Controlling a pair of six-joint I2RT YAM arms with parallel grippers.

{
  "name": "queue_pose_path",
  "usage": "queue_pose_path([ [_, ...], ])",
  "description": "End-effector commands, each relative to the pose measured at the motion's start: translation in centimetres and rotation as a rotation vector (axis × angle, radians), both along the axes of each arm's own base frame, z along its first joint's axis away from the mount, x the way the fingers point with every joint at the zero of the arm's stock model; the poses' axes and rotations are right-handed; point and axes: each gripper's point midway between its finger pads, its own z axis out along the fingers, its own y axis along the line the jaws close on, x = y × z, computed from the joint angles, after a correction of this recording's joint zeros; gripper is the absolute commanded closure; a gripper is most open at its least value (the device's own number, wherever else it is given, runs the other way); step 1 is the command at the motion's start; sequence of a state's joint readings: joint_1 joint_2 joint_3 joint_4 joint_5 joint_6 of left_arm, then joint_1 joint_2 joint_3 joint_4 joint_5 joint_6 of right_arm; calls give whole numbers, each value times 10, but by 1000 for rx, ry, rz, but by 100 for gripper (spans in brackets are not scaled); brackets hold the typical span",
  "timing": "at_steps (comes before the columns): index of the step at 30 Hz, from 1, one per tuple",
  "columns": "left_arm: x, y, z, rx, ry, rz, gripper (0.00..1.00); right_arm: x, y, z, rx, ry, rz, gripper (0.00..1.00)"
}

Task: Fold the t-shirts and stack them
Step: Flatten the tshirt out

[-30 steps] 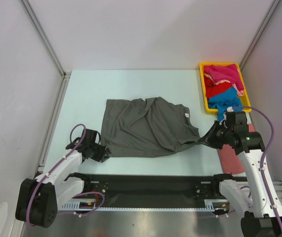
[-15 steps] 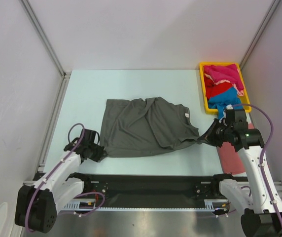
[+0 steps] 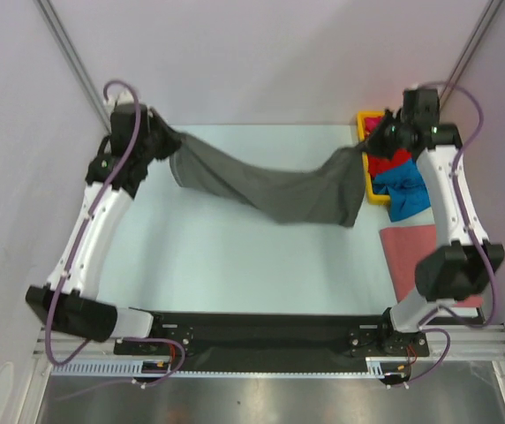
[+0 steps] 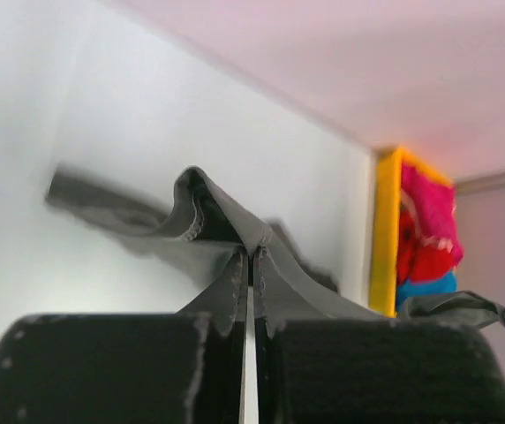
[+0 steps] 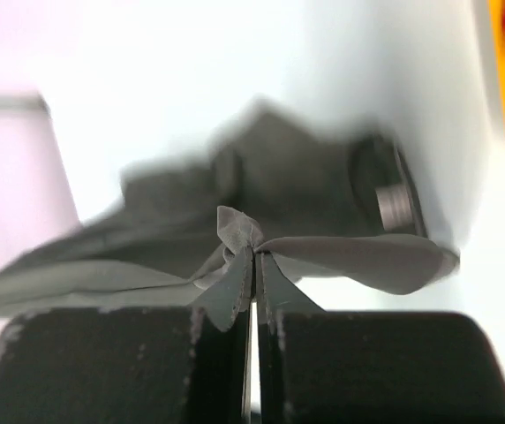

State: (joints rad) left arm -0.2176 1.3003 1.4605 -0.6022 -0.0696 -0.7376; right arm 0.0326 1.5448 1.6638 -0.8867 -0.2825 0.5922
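The dark grey t-shirt [image 3: 297,190] sags, seemingly creased, ends clamped in left gripper [image 3: 169,140] and right gripper [image 3: 369,146].

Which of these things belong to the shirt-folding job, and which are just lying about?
Part of the job: dark grey t-shirt, held up between the left pincer and right pincer; red t-shirt and blue t-shirt, piled together; salmon-pink t-shirt, lying flat.
Just lying about: yellow tray; table.
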Motion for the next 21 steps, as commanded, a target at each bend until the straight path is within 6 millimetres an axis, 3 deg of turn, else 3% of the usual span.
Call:
queue_pose_path([
  [1, 36, 11, 78, 114, -186, -21, 100, 52, -16, 65, -54, -181, -12, 100],
  [2, 47, 11, 79, 108, -185, -17, 100, 59, -17, 117, -64, -307, -18, 100],
  [3, 50, 13, 87, 91, -201, -16, 100, 71, -19, 116, -76, -304, -15, 100],
  [4, 52, 10, 97, 43, -222, -30, 100, 72, -19, 134, -84, -348, -17, 100],
  [5, 55, 20, 96, 0, -216, -25, 100, 73, -33, 147, -99, -377, -49, 100],
  [6, 55, 24, 106, -51, -252, -27, 100, 72, -35, 162, -103, -421, -58, 100],
  [7, 54, 18, 97, -143, -228, -74, 100, 66, -37, 174, -101, -457, -73, 100],
  [8, 56, 29, 97, -169, -241, -67, 100, 65, -39, 194, -90, -532, -86, 100],
  [9, 59, 35, 101, -183, -268, -71, 100, 66, -40, 186, -86, -525, -93, 100],
  [10, 57, 37, 94, -224, -251, -103, 100, 51, -48, 219, -113, -633, -137, 100],
  [12, 44, 40, 107, -208, -312, -119, 100, 40, -60, 235, -156, -690, -185, 100],
  [14, 38, 44, 102, -165, -305, -78, 100, 26, -72, 255, -175, -732, -253, 100],
  [15, 38, 38, 102, -182, -312, -88, 100, 22, -69, 265, -128, -767, -268, 100],
  [16, 41, 26, 83, -221, -275, -125, 100, 32, -59, 265, -82, -817, -228, 100],
  [17, 38, 14, 84, -259, -267, -196, 100, 24, -54, 275, -49, -854, -217, 100],
  [18, 37, 17, 79, -237, -236, -187, 100, 26, -53, 275, -31, -850, -216, 100],
  [19, 33, 22, 102, -198, -283, -173, 100, 17, -52, 285, -38, -846, -207, 100],
  [21, 32, 37, 116, -136, -313, -125, 100, 27, -49, 277, -47, -800, -182, 100],
])
